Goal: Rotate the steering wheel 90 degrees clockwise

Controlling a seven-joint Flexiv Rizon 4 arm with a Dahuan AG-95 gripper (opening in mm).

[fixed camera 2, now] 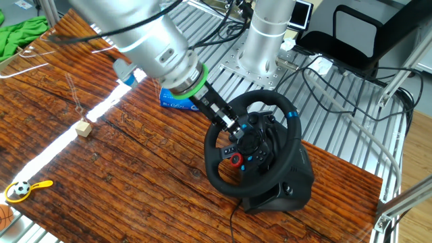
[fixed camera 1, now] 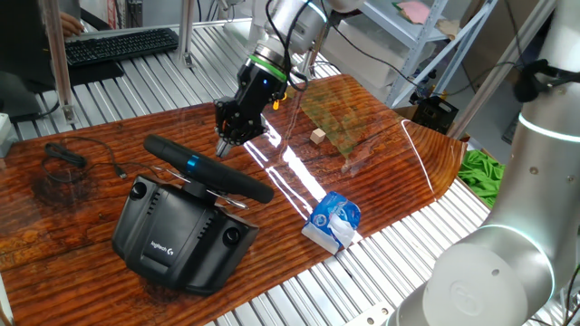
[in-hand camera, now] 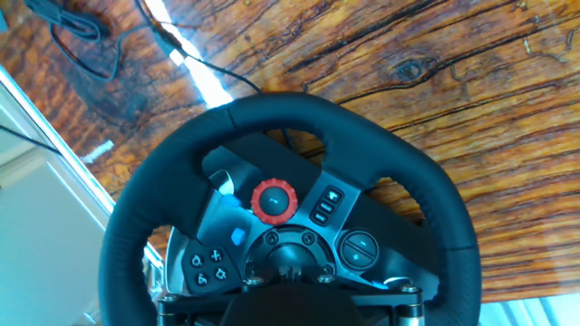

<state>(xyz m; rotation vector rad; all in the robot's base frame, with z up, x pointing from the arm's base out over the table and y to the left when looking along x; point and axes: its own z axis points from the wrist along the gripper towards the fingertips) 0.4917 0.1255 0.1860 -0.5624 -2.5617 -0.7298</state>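
The steering wheel (fixed camera 2: 214,165) is a black round rim with a blue mark (fixed camera 2: 291,115) and silver spokes, on a bulky black Logitech base (fixed camera 1: 177,240). In one fixed view I see the wheel edge-on (fixed camera 1: 245,186), with the blue mark (fixed camera 1: 192,163) on top. My gripper (fixed camera 2: 236,127) reaches from the upper left across the rim, its tips over the left spoke beside the hub. In that edge-on view the gripper (fixed camera 1: 222,145) stands just behind the rim. The hand view shows the wheel face (in-hand camera: 435,195) with its red knob (in-hand camera: 274,201). My fingers are lost in the dark bottom edge. I cannot tell their spacing or whether they touch.
A small wooden cube (fixed camera 1: 317,136) and a blue-white packet (fixed camera 1: 333,220) lie on the wooden table (fixed camera 1: 82,204) right of the wheel. The wheel's black cable (fixed camera 1: 77,158) runs on the left. A keyboard (fixed camera 1: 118,43) sits at the back. A toy football (fixed camera 2: 22,189) lies at the other fixed view's lower left.
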